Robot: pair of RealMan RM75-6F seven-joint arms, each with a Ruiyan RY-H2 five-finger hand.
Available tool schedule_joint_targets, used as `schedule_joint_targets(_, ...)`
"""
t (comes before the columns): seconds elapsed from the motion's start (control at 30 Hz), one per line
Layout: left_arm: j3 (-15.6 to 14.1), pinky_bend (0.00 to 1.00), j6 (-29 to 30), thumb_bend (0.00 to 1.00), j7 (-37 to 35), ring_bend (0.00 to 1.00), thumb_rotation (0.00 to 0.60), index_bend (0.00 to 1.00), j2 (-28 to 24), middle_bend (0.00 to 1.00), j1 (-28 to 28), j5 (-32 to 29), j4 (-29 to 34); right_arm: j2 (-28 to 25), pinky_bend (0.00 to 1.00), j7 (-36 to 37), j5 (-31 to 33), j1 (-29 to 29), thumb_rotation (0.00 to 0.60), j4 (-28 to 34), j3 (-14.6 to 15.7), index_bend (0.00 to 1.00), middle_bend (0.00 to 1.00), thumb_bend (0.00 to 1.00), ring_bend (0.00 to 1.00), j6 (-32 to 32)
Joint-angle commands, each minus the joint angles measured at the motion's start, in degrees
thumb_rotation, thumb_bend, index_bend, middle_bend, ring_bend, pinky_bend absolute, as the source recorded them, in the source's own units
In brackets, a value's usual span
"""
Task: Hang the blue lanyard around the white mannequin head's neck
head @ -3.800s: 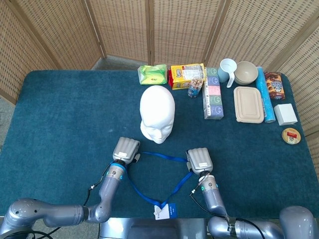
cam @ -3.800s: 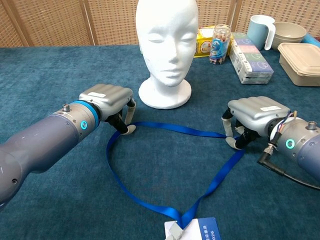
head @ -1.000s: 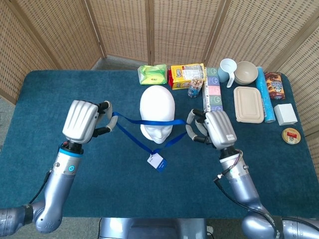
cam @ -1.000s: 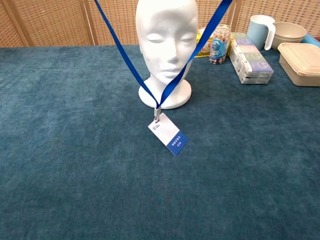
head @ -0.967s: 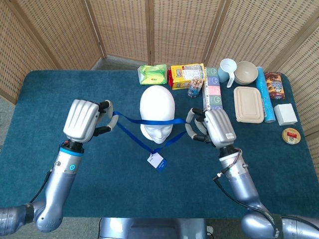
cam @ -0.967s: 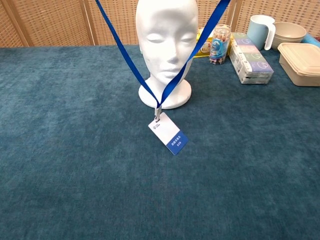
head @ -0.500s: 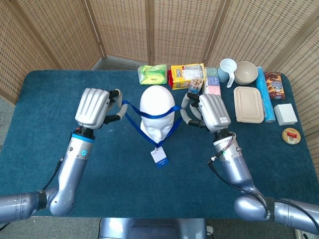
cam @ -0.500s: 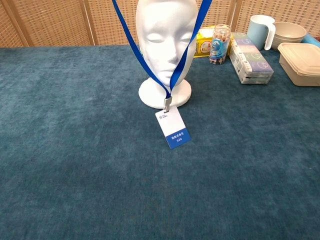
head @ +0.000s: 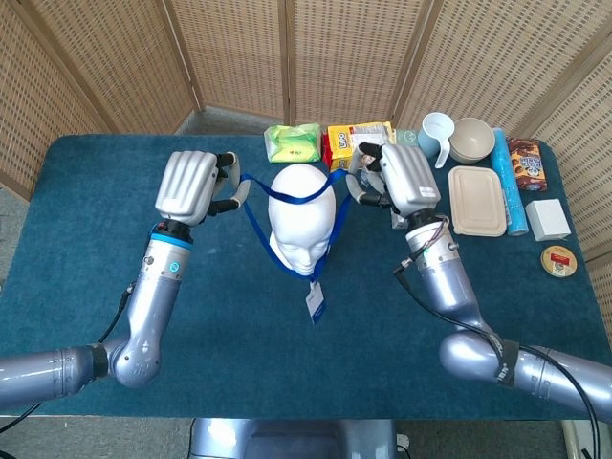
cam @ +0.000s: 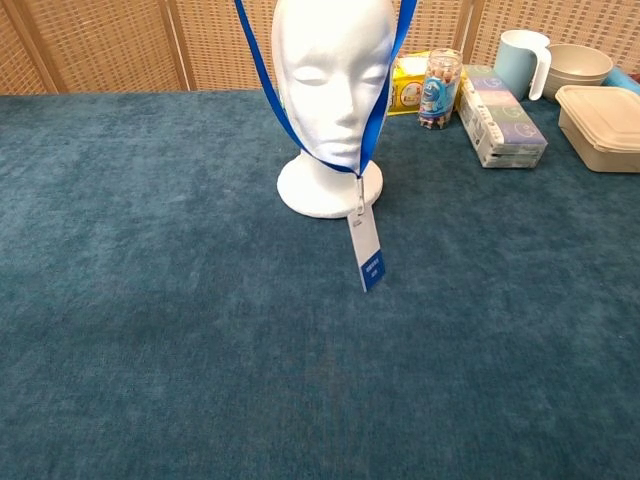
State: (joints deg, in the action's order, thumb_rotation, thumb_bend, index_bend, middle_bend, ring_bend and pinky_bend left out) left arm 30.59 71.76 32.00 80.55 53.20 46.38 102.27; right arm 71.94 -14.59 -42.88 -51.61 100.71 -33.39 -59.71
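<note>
chest view: top of white mannequin head point(cam: 333, 80) and upper blue lanyard point(cam: 266, 80) cut off at 12 o'clock | both hands outside this view | badge point(cam: 369, 258) print too small to read | head view: snack labels illegible

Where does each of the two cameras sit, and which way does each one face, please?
Head view: high above the near table edge, looking steeply down; shows both arms, the left hand and right hand holding the blue lanyard open over the white mannequin head.
Chest view: well above the table top, facing forward and down at the mannequin's face; shows no part of the robot.
Shared: mannequin head, lanyard with its badge, table, the light blue mug.
</note>
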Motion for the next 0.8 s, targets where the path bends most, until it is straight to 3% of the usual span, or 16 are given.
schedule_joint_targets(0.03,0.3,1.0,-0.7,0.41,-0.7,1.0,0.498,0.68,0.4,1.0,0.7,-1.3,-1.3,-0.2,1.0,0.3,1.3,-0.9,0.55,-1.2,-0.1,0.63,0.96,0.48,1.0,0.9)
schedule_joint_targets(0.37,-0.6,1.0,-3.2,0.41,-1.2,1.0,0.497,0.68,3.0,1.0,3.9,-4.6,-8.9,0.7,1.0,-0.1,6.4,-5.1,0.55,-9.1,1.0,0.63,0.96,0.48,1.0,5.1)
schedule_joint_targets(0.8,-1.9,1.0,-4.6,0.41,-3.1,1.0,0.497,0.68,6.2,1.0,5.9,-5.3,-16.9,2.5,1.0,1.3,8.2,-7.7,0.551,-15.8,2.7,0.63,0.96,0.48,1.0,6.9)
